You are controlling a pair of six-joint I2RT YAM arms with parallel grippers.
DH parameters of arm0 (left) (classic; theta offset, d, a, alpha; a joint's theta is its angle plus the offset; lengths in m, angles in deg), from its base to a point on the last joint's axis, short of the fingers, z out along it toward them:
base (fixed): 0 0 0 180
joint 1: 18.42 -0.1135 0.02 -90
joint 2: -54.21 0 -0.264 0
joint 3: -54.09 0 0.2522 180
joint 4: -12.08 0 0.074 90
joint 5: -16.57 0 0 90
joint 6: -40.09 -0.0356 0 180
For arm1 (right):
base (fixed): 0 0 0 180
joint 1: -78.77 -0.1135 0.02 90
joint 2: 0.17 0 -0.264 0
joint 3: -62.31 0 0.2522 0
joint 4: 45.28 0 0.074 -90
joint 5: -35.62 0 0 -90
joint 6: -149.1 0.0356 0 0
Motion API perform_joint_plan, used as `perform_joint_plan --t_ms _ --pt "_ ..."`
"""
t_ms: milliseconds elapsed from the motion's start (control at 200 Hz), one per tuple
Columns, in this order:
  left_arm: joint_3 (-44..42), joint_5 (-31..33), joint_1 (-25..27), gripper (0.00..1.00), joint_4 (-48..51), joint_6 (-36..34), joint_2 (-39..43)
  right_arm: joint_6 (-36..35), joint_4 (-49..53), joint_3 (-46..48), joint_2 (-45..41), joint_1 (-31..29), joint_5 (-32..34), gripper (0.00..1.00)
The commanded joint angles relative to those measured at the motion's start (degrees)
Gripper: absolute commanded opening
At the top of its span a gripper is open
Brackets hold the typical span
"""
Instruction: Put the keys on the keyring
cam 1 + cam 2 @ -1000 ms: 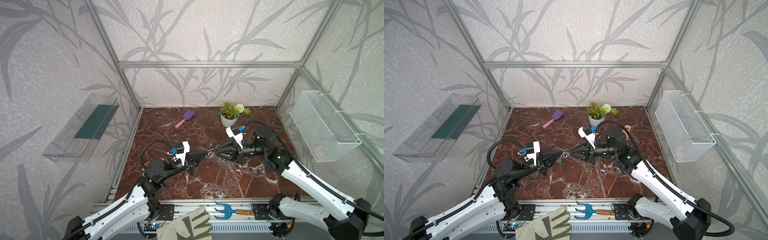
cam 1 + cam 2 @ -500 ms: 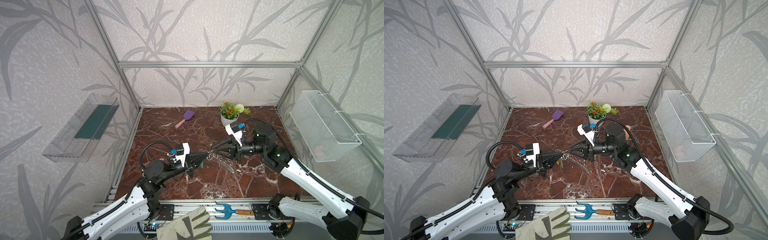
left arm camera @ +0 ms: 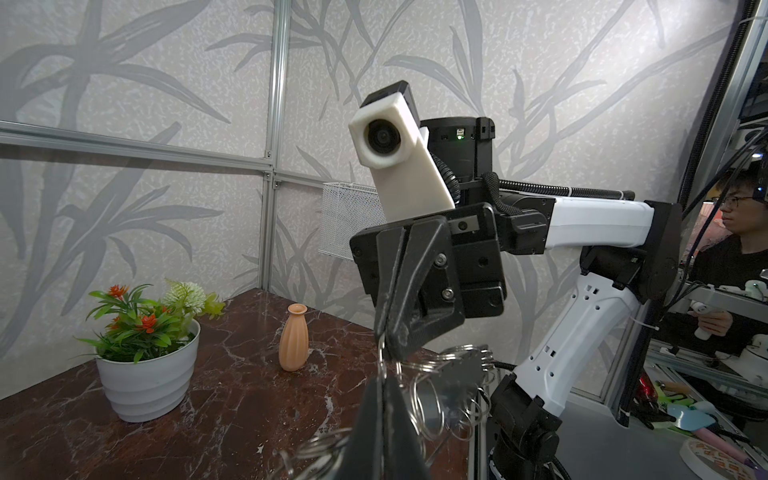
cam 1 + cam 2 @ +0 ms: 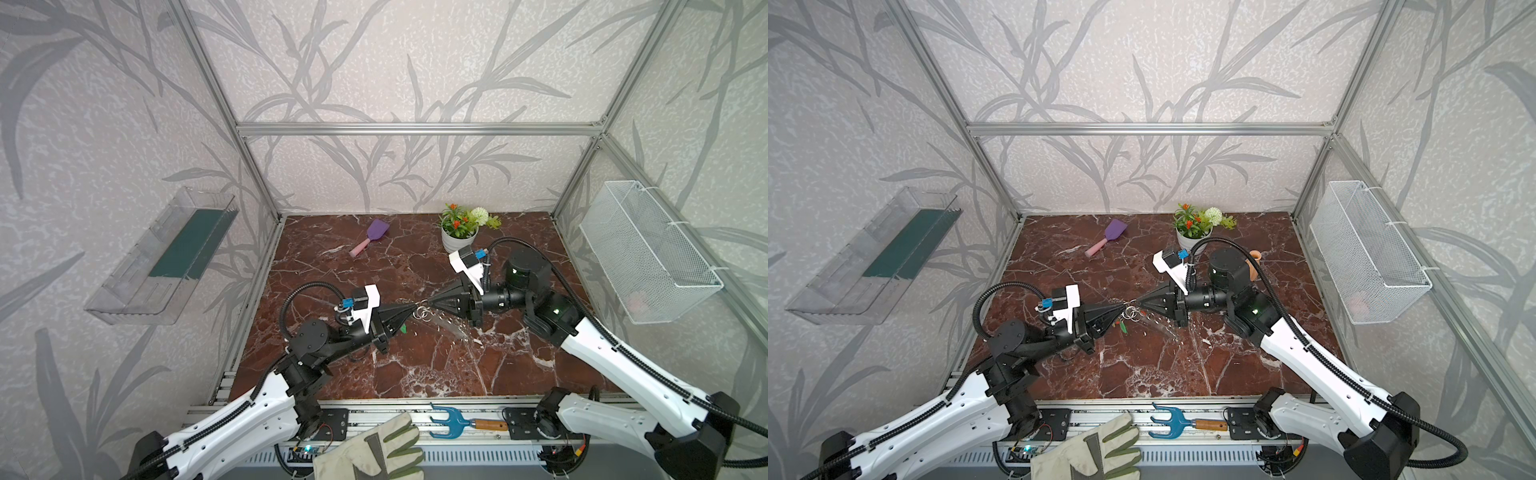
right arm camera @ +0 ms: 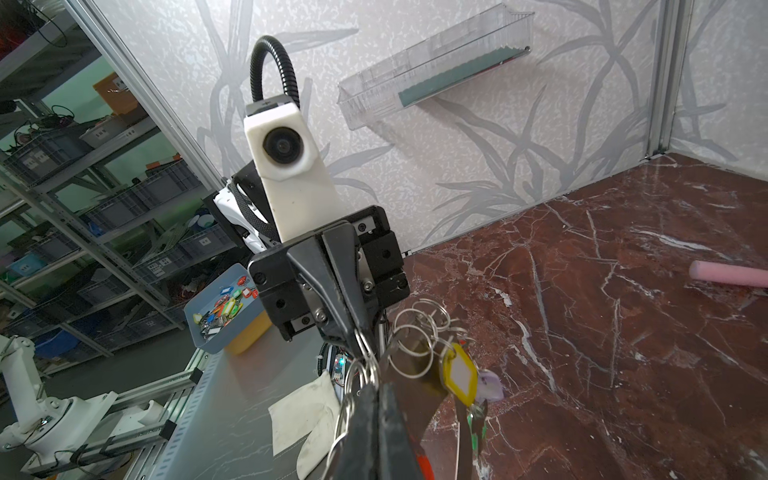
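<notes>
The keyring [image 4: 422,312] hangs above the middle of the table between my two grippers, whose tips meet point to point. Its grey band [image 3: 451,372] trails down to the right, fringed with silver rings [image 5: 420,325]. My left gripper [image 4: 412,311] is shut on one of its rings. My right gripper [image 4: 431,306] is shut on the ring cluster from the opposite side. Yellow [image 5: 459,376], lilac [image 5: 491,386] and green [image 5: 473,420] keys dangle from the rings, and a red key [image 5: 424,465] shows beside my right fingers. In both top views the green key [image 4: 1123,327] hangs under the left gripper [image 4: 1123,309], facing the right gripper [image 4: 1140,306].
A potted plant [image 4: 459,232] and an orange vase [image 4: 1254,262] stand behind the right arm. A purple scoop [image 4: 372,235] lies at the back. A wire basket [image 4: 648,257] hangs on the right wall, a clear shelf [image 4: 166,257] on the left. A glove [image 4: 374,453] and a blue fork [image 4: 451,422] lie on the front rail.
My right gripper's jaws have closed from partly open onto the keyring's rings. Both arms have stayed close to where they were, tips together.
</notes>
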Motion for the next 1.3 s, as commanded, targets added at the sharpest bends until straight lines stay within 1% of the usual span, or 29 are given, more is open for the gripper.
perform_joint_plan --t_ms 0,125,320,390,550,585,610,770,840,870,940,1075,1190,1295 --pt "-0.66 2.65 0.42 0.00 -9.81 1.33 0.35 -0.23 0.45 1.28 -0.80 -0.35 0.53 0.00" --pt "-1.28 4.32 0.70 0.00 -14.76 3.03 -1.29 -1.55 1.65 2.08 -1.38 -1.23 1.50 0.00" --pt "-1.19 5.66 0.94 0.00 -18.05 3.52 -2.85 -3.90 4.11 2.25 -1.13 -2.89 4.43 0.00" --pt "-1.35 6.19 0.95 0.00 -19.53 3.90 -3.35 -4.19 3.82 2.80 -1.51 -3.06 5.90 0.05" --pt "-1.45 7.06 1.05 0.00 -21.78 4.05 -4.40 -4.27 3.49 3.45 -1.19 -3.12 7.64 0.11" --pt "-1.37 7.11 1.04 0.00 -22.10 4.00 -4.60 -3.86 2.87 3.91 -1.18 -3.12 7.88 0.18" --pt "-1.32 6.92 1.08 0.00 -22.38 3.93 -4.72 -3.52 2.48 4.12 -1.15 -3.12 8.07 0.20" --pt "-1.05 5.65 1.04 0.00 -22.76 4.08 -5.74 -3.08 3.05 3.64 -0.43 -3.12 8.84 0.22" --pt "-1.15 4.80 1.03 0.00 -23.30 4.35 -6.01 -2.78 3.02 3.48 -0.13 -3.07 9.74 0.28" --pt "-0.98 4.61 1.13 0.00 -22.90 4.24 -6.11 -2.69 3.22 3.27 0.05 -3.05 9.84 0.28" --pt "-0.92 4.83 1.20 0.00 -21.76 3.66 -5.79 -2.33 3.17 2.92 -0.09 -3.05 8.56 0.30" --pt "-1.80 4.80 1.21 0.00 -20.03 2.55 -4.47 -1.81 3.49 2.89 -2.65 -2.45 8.65 0.38" --pt "-2.33 3.19 1.21 0.00 -18.95 2.29 -3.46 0.43 1.80 2.61 -4.19 -0.87 6.17 0.45" --pt "-1.99 1.15 1.21 0.00 -18.23 1.85 -3.28 1.28 1.02 1.87 -3.65 -0.31 4.20 0.50"
